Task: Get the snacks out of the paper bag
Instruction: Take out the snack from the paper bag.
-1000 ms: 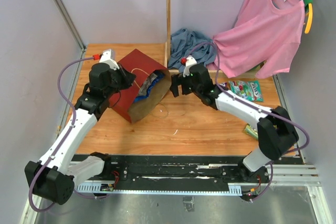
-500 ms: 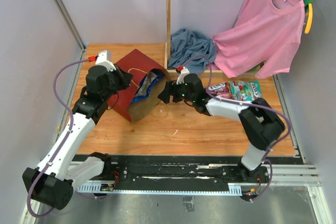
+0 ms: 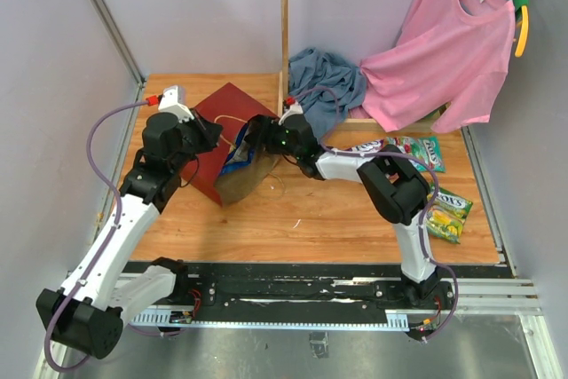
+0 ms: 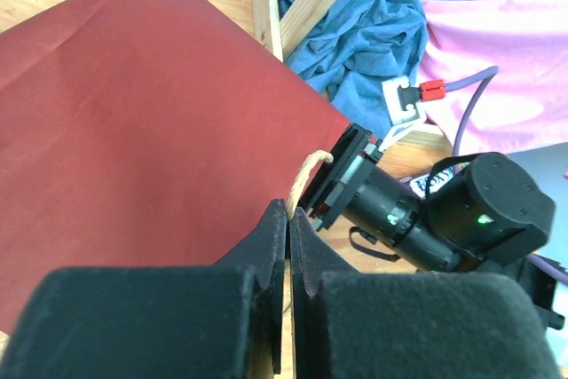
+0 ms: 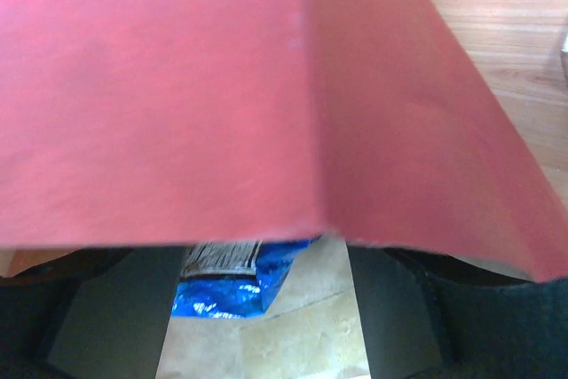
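Swung left since a second ago, right claw (image 5: 266,308) gapes empty inside the paper bag (image 3: 226,108) toward the blue chip bag (image 5: 232,286), while left claw (image 4: 288,228), clamped on the cord handle (image 4: 306,179), props the mouth open.

Right arm (image 3: 395,185) has swung left across the table since one second ago, elbow folding in toward centre. Right gripper (image 3: 255,141), earlier just outside the mouth of the paper bag (image 3: 226,113), is now inside the mouth, over the blue chip bag (image 3: 238,159). Jaws have narrowed somewhat but still stand apart; contact with the chip bag not discernible from the wrist view. With the forearm moved off, a yellow-green packet (image 3: 446,215) is now fully exposed at the right edge.
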Motion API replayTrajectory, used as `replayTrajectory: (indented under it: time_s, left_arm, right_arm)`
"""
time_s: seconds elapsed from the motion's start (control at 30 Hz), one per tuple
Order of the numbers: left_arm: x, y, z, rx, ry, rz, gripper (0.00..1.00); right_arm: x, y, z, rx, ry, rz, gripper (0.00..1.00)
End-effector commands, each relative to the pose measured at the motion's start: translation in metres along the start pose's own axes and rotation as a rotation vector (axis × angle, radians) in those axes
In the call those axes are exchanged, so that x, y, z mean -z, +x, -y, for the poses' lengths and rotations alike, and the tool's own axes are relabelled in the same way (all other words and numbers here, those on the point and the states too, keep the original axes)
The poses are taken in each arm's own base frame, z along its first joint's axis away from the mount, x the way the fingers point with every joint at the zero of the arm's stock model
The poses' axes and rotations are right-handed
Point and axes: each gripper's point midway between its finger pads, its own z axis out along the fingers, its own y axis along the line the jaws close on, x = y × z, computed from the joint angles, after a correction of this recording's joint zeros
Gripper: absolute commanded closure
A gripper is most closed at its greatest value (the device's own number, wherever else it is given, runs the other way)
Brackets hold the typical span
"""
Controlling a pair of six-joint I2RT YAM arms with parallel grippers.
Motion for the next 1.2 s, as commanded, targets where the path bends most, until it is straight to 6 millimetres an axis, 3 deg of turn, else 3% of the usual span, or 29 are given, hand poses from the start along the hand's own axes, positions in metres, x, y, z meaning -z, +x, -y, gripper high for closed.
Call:
replayTrajectory:
  time_s: [0.0,0.17,0.37,0.57,0.67,0.77,0.97,1.17]
  left_arm:
    - [0.007,-0.014,0.003,-0.012,0.017,0.054,0.99]
    - [0.009,-0.016,0.004,-0.012,0.022,0.063,0.99]
    - [0.009,-0.015,0.004,-0.015,0.025,0.062,0.99]
    - [0.009,-0.016,0.002,-0.016,0.011,0.067,1.0]
    - [0.009,-0.017,-0.001,-0.014,-0.004,0.073,0.99]
    - [0.009,-0.019,-0.004,-0.012,-0.019,0.083,1.0]
    - [0.011,-0.024,-0.007,-0.011,-0.037,0.102,0.99]
    - [0.012,-0.026,-0.01,-0.013,-0.047,0.112,0.99]
  right_arm:
    - [-0.018,0.0,0.012,-0.101,0.072,0.083,0.32]
    - [-0.031,0.012,0.017,-0.123,0.13,0.081,0.33]
    - [-0.036,0.012,0.014,-0.097,0.148,0.096,0.37]
    - [-0.023,0.011,0.018,-0.088,0.137,0.139,0.79]
    - [-0.014,0.004,0.009,-0.081,0.105,0.16,0.98]
    - [0.0,-0.001,-0.004,-0.09,0.064,0.166,0.99]
    - [0.041,-0.021,-0.052,-0.062,-0.049,0.183,0.99]
    - [0.075,-0.039,-0.086,-0.089,-0.145,0.192,0.99]
